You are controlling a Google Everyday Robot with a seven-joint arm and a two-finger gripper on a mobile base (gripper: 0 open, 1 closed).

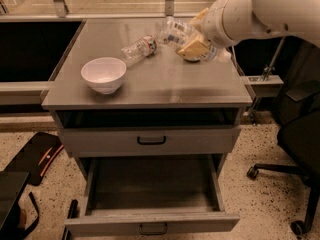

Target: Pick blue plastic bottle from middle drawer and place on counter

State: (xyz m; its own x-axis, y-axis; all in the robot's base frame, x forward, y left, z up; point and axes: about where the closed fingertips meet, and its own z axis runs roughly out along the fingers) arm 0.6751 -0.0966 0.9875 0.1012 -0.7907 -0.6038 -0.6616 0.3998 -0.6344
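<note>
— Where is the small plastic bottle with the pale bluish-white label [176,31]?

— Over the far right part of the broad, smooth grey metal-look bench [165,86], tilted. Whether it touches the surface I cannot tell.

— And the gripper [194,34]?

— At the end of the white arm reaching in from the right, over that same corner. Its tan fingers [192,49] are closed around the bottle.

— What is nearest?

— Just left of it, a clear see-through bottle with a red-and-white band [140,46] lies on its side on the bench. Nearer the front left stands a white round bowl [103,74], upright.

— The drawers?

— The wide grey metal middle drawer [150,223] is pulled out, its dark floor bare. Above it, the flat grey drawer front with a black handle [150,141] is closed. A black office chair [300,149] stands on the speckled floor to the right.
</note>
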